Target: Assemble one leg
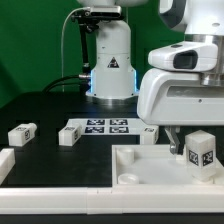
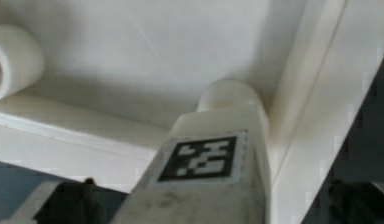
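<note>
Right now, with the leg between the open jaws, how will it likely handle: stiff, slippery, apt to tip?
The leg looks like rigid moulded plastic, so probably stiff and light. Its flat faces suit the gripper, though the smooth surface might slip. Tall and narrow, it may tip if released unseated.

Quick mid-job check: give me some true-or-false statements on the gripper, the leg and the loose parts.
1. The gripper holds a leg. False: it is open around the leg.
2. That leg hangs over the marker board. False: it is on the large white piece.
3. Other legs lie loose beside the marker board. True.
4. A leg stands in the round socket. True.
</note>
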`<state>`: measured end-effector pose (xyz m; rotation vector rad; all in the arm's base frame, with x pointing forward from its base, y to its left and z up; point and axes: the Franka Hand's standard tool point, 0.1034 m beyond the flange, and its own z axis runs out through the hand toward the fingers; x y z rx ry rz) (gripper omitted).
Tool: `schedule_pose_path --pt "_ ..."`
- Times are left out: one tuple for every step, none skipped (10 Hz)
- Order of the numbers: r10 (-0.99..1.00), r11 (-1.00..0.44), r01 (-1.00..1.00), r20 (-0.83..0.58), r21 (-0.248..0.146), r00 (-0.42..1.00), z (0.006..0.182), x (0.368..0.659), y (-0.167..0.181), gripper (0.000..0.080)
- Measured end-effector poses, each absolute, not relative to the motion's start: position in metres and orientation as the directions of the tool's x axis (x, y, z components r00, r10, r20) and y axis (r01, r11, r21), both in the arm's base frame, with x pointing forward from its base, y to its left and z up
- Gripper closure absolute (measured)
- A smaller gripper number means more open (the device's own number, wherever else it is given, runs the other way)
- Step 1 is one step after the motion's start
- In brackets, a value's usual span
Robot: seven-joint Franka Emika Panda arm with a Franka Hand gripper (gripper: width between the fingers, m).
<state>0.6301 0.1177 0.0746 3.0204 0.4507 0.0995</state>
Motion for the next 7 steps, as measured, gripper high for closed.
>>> schedule_pose_path --pt "0.309 -0.948 0.304 0.051 0.095 0.950 0.0752 0.6303 0.1182 0.0150" --pt "0.303 -0.950 0.297 0.051 0.095 0.952 0.0747 0.6302 0.1174 0.0178" --pt "0.302 -0.950 0.297 0.051 0.095 0.952 0.0747 0.6302 0.1172 0.0178" --pt "0.302 -0.950 0.296 0.051 0.095 0.952 0.0746 0.6302 0.1170 0.0349" --pt "0.302 -0.950 0.296 0.051 0.094 0.952 0.0746 0.6302 0.1170 0.0349" --pt "0.302 -0.950 0.296 0.051 0.095 0.952 0.0743 0.6302 0.1167 0.0513" --pt "0.301 -0.951 0.296 0.050 0.095 0.952 0.0742 0.6302 0.1164 0.0509"
